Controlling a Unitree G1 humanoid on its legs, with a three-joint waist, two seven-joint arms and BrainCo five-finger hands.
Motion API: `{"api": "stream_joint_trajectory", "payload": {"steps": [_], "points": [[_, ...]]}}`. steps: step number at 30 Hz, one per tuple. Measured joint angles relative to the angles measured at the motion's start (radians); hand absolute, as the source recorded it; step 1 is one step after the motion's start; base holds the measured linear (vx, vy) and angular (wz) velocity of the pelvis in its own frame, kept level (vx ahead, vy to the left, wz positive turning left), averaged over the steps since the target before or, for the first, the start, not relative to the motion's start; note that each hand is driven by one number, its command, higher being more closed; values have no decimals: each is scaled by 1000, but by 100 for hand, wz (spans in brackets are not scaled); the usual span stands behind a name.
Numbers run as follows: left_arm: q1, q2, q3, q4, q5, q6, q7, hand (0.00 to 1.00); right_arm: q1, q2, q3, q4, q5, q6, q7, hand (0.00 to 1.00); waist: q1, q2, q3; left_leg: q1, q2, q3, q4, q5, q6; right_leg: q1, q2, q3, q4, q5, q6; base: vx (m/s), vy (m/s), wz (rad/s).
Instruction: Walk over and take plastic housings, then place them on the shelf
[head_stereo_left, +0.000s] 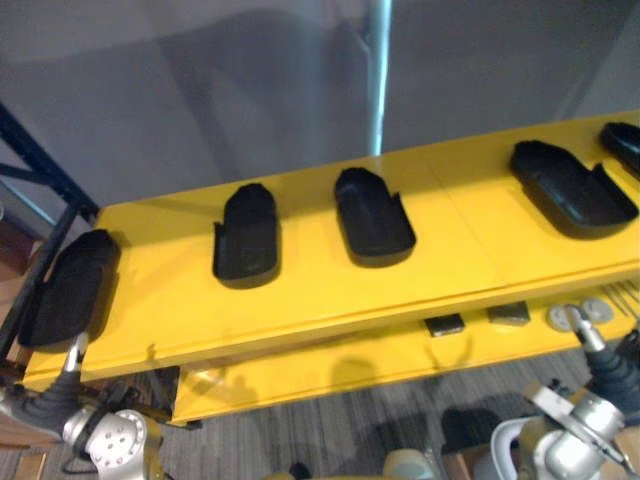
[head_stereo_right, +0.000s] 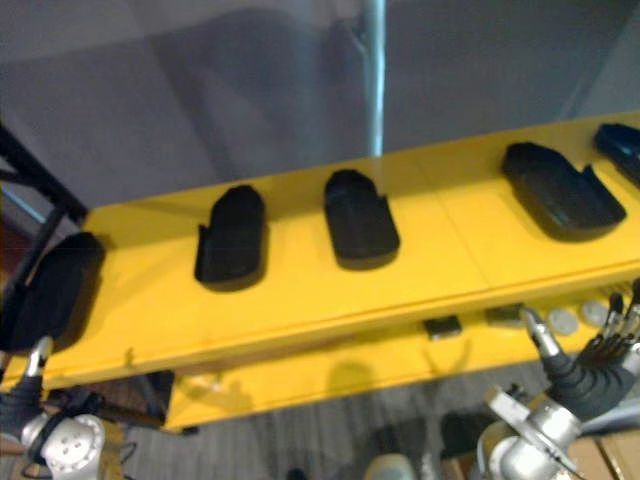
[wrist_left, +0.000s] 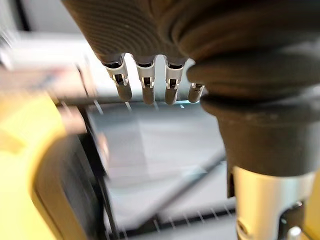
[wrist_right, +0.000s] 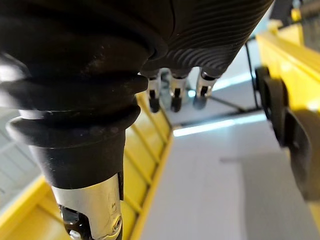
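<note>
Left robot hand (head_stereo_left: 55, 395) hangs low under the left end of the yellow shelf (head_stereo_left: 320, 290), fingers straight and empty, just below the leftmost black plastic housing (head_stereo_left: 65, 290). Further along the shelf lie the second housing (head_stereo_left: 247, 235), third housing (head_stereo_left: 373, 215), fourth housing (head_stereo_left: 570, 188) and edge housing (head_stereo_left: 625, 140). Right robot hand (head_stereo_right: 590, 370) sits low at the right, released and holding nothing. This looks like the hands drawing back, with the housings already on the shelf. Next, the empty hands must draw away from the shelf, leaving the housings on it.
</note>
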Motion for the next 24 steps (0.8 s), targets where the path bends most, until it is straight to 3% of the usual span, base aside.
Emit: {"api": "stream_joint_trajectory", "payload": {"steps": [3,10,11,13,14,16,19,21,22,24], "points": [[7,-40,2,16,-50,-56,40,0,-1,0,3,25,0,8,-4,0,0,-1,0,-8,-2,-6,-3,3,1,-5,-6,-11,4,-3,-2,-19,2,8],[-70,-40,6,106,-105,-110,79,0,-1,-13,6,36,0,9,-6,0,-2,-11,4,-34,-2,-4,3,8,0,-49,-10,-7,43,-19,-6,-7,-12,1],[-183,-34,10,188,-167,-121,125,0,-40,-63,24,35,-5,12,-5,0,-5,-23,49,-72,-3,9,27,5,-3,-124,-16,15,126,-53,-10,-4,-71,-16],[-196,-34,12,189,-180,-120,139,0,-42,-77,24,33,-5,15,-6,0,-5,-18,59,-71,-1,19,38,-1,-4,-127,-15,26,140,-61,-11,12,-57,-16],[-274,35,60,327,-241,-121,144,0,-42,-112,7,30,-2,42,-64,0,-9,-1,93,-109,7,31,75,-20,-5,-167,-10,40,161,-67,-13,8,-33,-14],[-305,82,95,367,-329,-121,143,0,-44,-115,-40,31,2,91,-143,0,-10,-3,114,-120,9,33,79,-22,-6,-181,-9,46,166,-67,-14,1,-21,-8],[-318,115,97,398,-345,-122,142,0,-41,-116,-69,93,-3,96,-163,0,-15,-15,127,-122,15,40,98,-35,-6,-178,-4,53,164,-67,-14,28,-5,-6],[-321,132,118,398,-408,-148,106,0,-27,-102,-70,198,1,98,-180,0,-8,-25,132,-131,25,38,114,-49,-9,-172,3,50,152,-66,-14,31,-12,2],[-308,128,120,376,-405,-198,43,0,5,-66,-64,209,-16,70,-205,0,-9,-26,133,-138,37,27,132,-60,-13,-149,9,32,127,-58,-14,51,-8,14],[-237,109,92,254,-380,-236,-29,0,37,-40,-48,165,-47,20,-223,0,-4,-34,137,-118,49,25,149,-79,-18,-103,18,24,96,-49,-14,89,6,6]]}}
